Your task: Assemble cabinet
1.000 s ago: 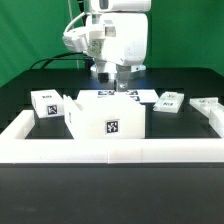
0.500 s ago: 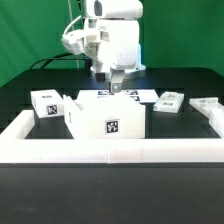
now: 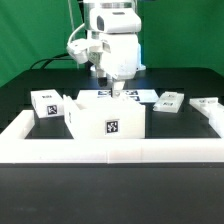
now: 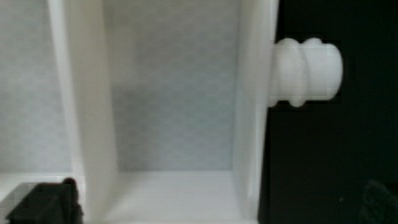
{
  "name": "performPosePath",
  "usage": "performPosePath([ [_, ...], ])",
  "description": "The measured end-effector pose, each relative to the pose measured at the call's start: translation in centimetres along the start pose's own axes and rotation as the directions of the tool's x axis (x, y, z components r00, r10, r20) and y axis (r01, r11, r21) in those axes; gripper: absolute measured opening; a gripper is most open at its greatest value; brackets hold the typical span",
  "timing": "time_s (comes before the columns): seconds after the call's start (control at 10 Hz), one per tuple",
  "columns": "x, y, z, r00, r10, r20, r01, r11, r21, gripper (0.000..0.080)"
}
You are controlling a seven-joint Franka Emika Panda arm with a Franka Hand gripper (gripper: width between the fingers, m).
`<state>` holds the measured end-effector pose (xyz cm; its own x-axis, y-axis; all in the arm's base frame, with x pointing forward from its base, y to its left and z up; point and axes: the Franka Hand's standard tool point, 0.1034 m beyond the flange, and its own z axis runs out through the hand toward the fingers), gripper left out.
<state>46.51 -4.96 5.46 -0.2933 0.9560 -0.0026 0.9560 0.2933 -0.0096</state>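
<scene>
Three small white blocks lie around the cabinet's open box body (image 3: 105, 120), which sits mid-worktop, close behind the low white border rail (image 3: 110, 152) that runs along the near edge of the black worktop (image 3: 175, 126) and turns back along both side edges. The body's front face carries a square black-and-white tag (image 3: 112, 127). The first block (image 3: 47, 103) lies just beside the body, toward the side edge on the exterior view's left. The second block (image 3: 170, 100) lies apart from the body on the exterior view's right. The third block (image 3: 207, 104) lies farther out, near the rail at that side edge. The marker board (image 3: 140, 95) lies flat behind the body toward the far edge, partly hidden by it. The arm (image 3: 112, 45) hangs over the body's rear rim, its jaws pointing down just above it. The wrist view looks into the body (image 4: 169, 100), showing white walls around a pale inner face. A round ribbed white stub (image 4: 306, 72) sticks out from the outer wall over the dark worktop. One dark finger (image 4: 36, 203) shows over the body's white inside, while the other cannot be made out. The jaws stand apart with nothing clamped between them
</scene>
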Motion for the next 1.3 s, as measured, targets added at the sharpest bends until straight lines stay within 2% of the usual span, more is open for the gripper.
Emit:
performPosePath([
  [0.5, -0.2, -0.6, 0.3, 1.000, 0.006, -0.003, -0.005, 1.000, 0.005, 0.0798],
  [0.7, -0.1, -2.4, 1.5, 1.000, 0.022, -0.016, -0.021, 0.999, 0.027, 0.0798],
  [0.9, 0.0, -3.3, 2.6, 0.999, 0.032, -0.029, -0.030, 0.998, 0.050, 0.0798],
  [1.1, -0.1, -3.4, 3.5, 0.999, 0.037, -0.038, -0.035, 0.997, 0.062, 0.0798],
  [1.3, -0.2, -3.0, 4.0, 0.998, 0.044, -0.040, -0.041, 0.997, 0.065, 0.0798],
])
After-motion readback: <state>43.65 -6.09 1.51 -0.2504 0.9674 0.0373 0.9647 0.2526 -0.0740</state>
